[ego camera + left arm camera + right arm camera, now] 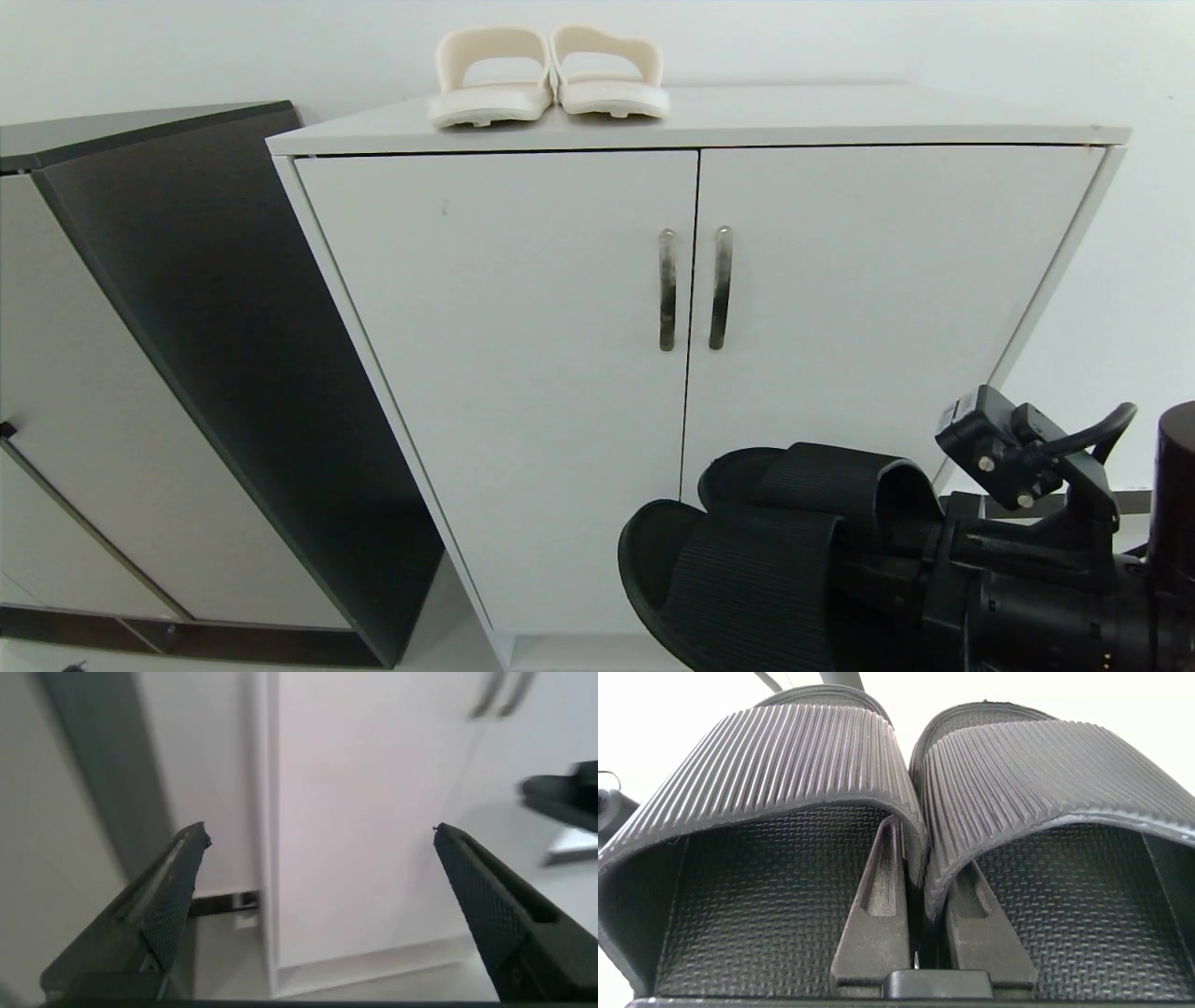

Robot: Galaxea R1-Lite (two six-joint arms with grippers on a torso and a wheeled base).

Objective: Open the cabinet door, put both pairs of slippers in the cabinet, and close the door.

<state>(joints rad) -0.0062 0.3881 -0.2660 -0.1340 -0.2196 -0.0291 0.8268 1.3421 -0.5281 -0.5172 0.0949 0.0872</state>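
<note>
Cabinet doors [504, 373]: both shut, so opening is judged the step in hand.
Right pincer [920, 887]: pinching the black slippers [775, 551], low before the doors.
Left pincer [320, 833]: spread, free.
Cream slippers [551, 79]: on the cabinet top.
Next: probably the left pincer grips a handle [667, 289] and pulls.

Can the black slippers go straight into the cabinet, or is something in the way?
The cabinet's two doors are both shut, standing between the black slippers in the right tool and the inside. The open left tool holds neither handle.
</note>
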